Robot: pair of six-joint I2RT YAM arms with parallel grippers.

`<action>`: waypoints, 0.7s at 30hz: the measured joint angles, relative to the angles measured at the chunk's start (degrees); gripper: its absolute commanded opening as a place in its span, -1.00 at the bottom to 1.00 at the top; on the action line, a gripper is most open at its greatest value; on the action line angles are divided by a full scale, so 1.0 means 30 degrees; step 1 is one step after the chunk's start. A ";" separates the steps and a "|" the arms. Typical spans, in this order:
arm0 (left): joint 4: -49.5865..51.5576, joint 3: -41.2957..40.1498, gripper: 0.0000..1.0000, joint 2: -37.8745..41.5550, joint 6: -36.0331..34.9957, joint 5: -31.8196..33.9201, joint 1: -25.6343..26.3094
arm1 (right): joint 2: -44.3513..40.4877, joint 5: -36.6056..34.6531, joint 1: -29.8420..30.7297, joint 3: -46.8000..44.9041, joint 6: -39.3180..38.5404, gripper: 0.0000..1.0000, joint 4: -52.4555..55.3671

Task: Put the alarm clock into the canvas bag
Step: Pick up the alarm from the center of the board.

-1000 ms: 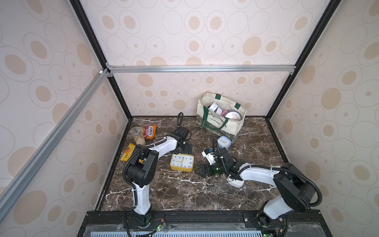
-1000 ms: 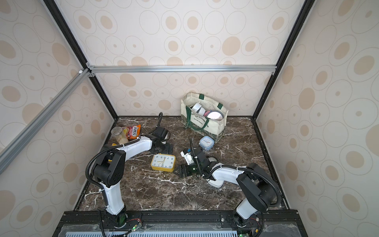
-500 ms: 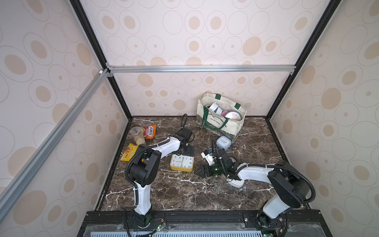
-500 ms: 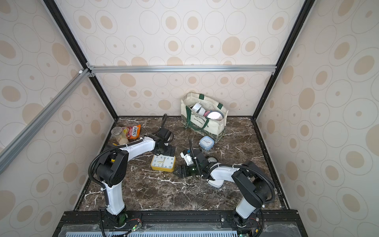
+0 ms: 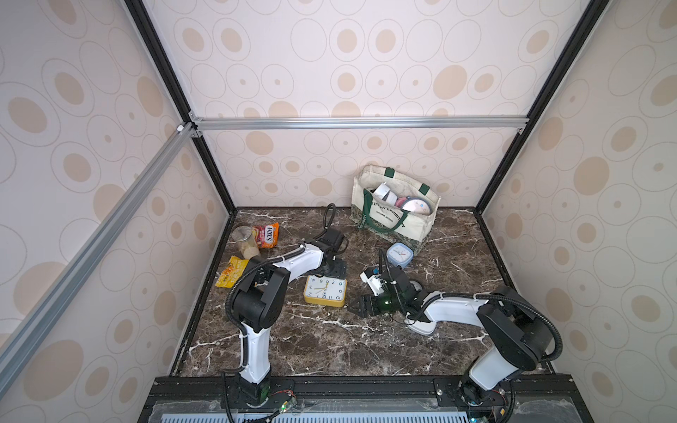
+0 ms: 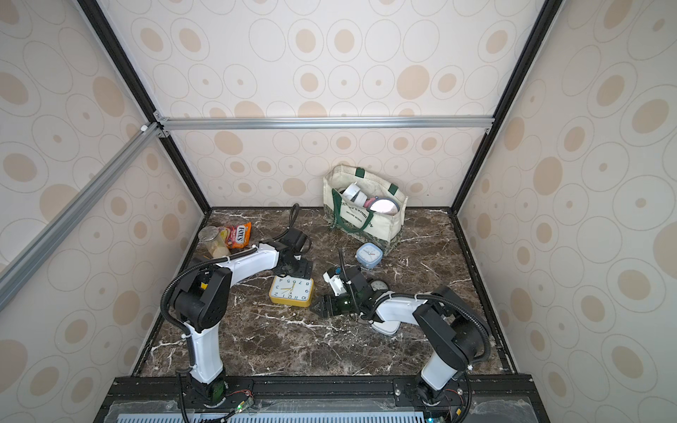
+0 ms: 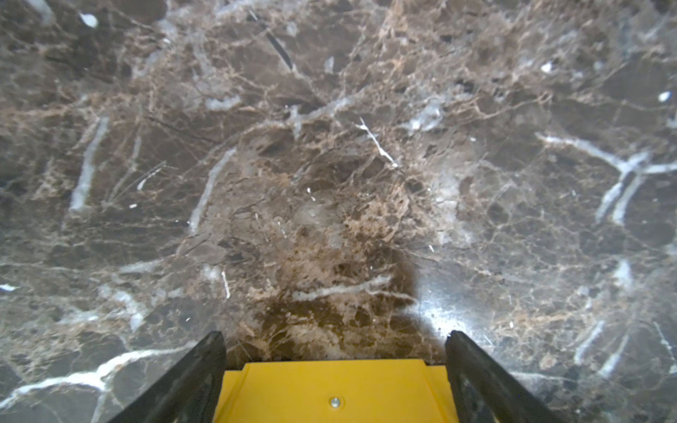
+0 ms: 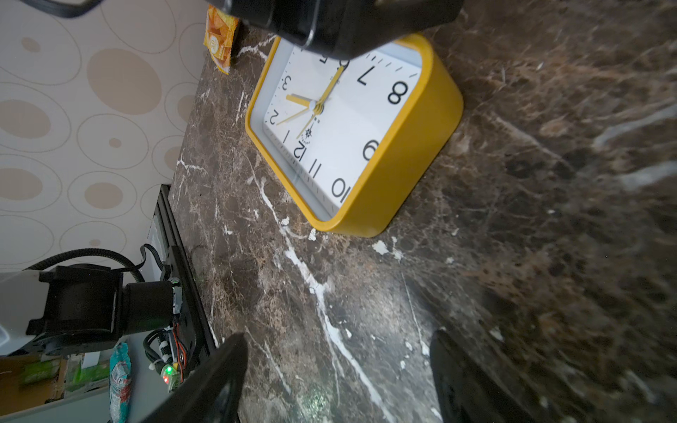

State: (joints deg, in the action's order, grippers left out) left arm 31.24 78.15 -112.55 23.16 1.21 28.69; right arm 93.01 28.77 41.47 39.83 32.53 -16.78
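Marble tabletop (image 5: 329, 348) carries the yellow alarm clock (image 5: 325, 290) face-up, well short of the canvas bag (image 5: 394, 219): rigid, probably light, slick plastic, best pinched across flat sides, where the left gripper (image 7: 335, 335) straddles it, grip unclear; right gripper (image 8: 339, 337) gapes empty.

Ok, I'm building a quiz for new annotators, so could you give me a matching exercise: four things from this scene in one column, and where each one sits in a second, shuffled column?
Things
1. yellow alarm clock
2. small blue clock
3. canvas bag
4. FOX'S packet

Places
A. at the back, with things already inside
B. far left, beside a jar
C. lying face up near the middle
D. just in front of the bag

Pairs: 1-C, 2-D, 3-A, 4-B
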 measured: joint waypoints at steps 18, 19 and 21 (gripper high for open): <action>0.1530 0.1545 0.44 -0.0131 0.0925 -0.0940 0.0124 | 0.0240 0.0226 -0.0335 -0.0576 0.0233 0.60 -0.0707; 0.1515 0.1690 0.45 -0.0131 0.1005 -0.1100 0.0124 | 0.0168 0.0204 -0.0372 -0.0685 0.0226 0.60 -0.0692; 0.1515 0.1909 0.44 -0.0131 0.1122 -0.1319 0.0124 | -0.0102 0.0197 -0.0444 -0.0933 0.0233 0.71 -0.0721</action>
State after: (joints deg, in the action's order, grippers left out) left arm 35.79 83.88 -112.95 26.52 -2.74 29.06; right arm 92.71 29.36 40.14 37.04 33.23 -18.94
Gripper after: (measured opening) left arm 0.867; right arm 0.817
